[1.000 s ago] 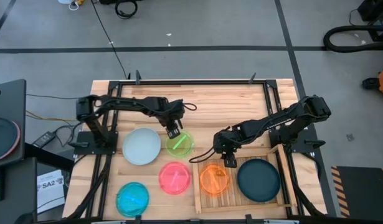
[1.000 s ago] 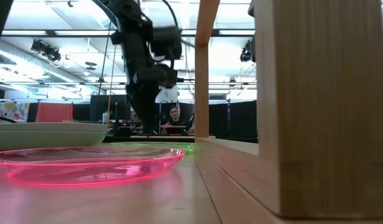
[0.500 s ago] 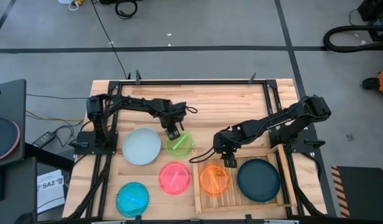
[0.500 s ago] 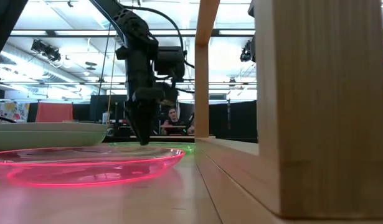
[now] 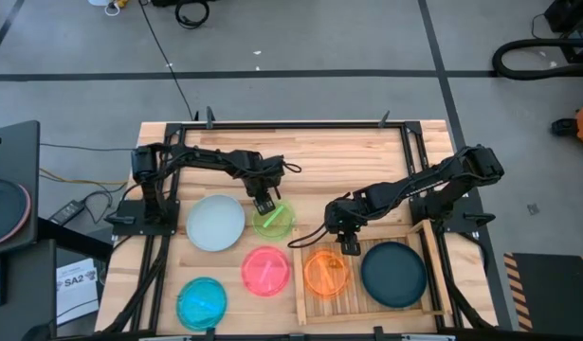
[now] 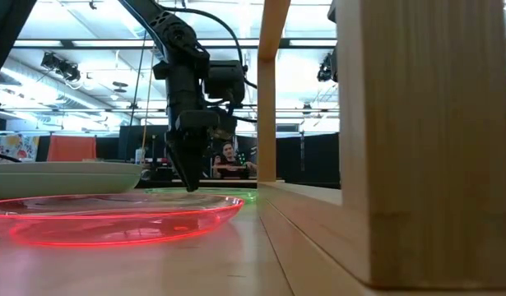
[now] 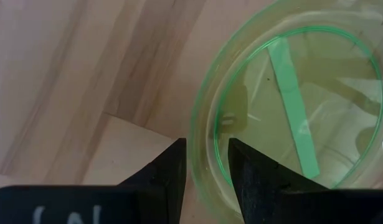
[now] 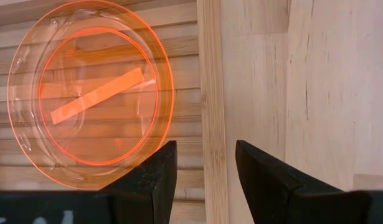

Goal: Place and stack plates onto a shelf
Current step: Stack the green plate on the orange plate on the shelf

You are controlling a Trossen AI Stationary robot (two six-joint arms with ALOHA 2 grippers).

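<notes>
The yellow-green plate [image 5: 273, 220] lies flat on the table near its middle. My left gripper [image 5: 264, 202] stands over the plate's far-left rim, pointing down. It is open, with one finger inside the rim [image 7: 207, 134] and one outside, each a little apart from it. In the low view its fingertips [image 6: 191, 185] reach down to the plate [image 6: 228, 193]. My right gripper [image 5: 349, 244] is open above the far rim [image 8: 210, 93] of the shelf [image 5: 300, 289]. An orange plate [image 5: 326, 271] and a dark teal plate [image 5: 393, 274] lie side by side on the shelf's slats.
A pale mint plate [image 5: 215, 223] lies left of the green one. A pink plate [image 5: 265, 270] and a cyan plate [image 5: 201, 302] lie nearer the near edge. The shelf's wooden side [image 6: 425, 140] fills the right of the low view. Bare planks lie along the far edge.
My left gripper has come down onto the far-left rim of the yellow-green plate, its fingers now astride the rim, and has held there for the last half second. The plates have not moved.
</notes>
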